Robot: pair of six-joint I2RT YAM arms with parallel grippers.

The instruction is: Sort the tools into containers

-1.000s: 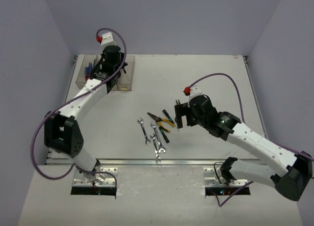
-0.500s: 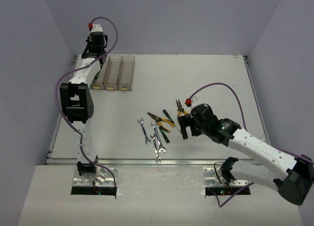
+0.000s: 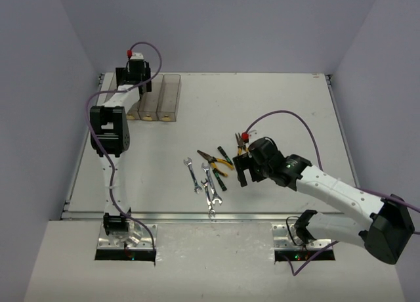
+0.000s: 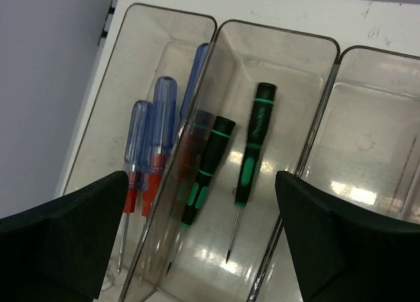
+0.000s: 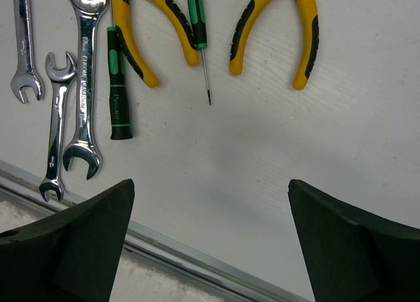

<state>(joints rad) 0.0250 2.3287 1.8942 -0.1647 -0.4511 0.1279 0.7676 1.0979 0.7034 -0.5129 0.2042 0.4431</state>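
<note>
Lying in smoky clear containers point(image 3: 170, 95) at the table's point(image 3: 275, 105) far left corner: blue-handled screwdrivers point(image 4: 164, 118), black-green screwdrivers point(image 4: 253, 144). Silver wrenches point(image 5: 84, 85) and yellow-black pliers point(image 5: 303, 39) lie near the front edge. Both left gripper point(image 4: 200, 210) and right gripper point(image 5: 210, 203) gape, empty.

Two leftmost bins point(image 4: 279, 36) holding screwdrivers point(image 4: 252, 144), far left on table point(image 3: 295, 105), wrenches point(image 3: 209, 184) left of pliers point(image 3: 221, 161)

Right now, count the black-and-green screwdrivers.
4: two black-and-green screwdrivers in the second bin; two more on the table by the pliers. Others may be hidden.
</note>
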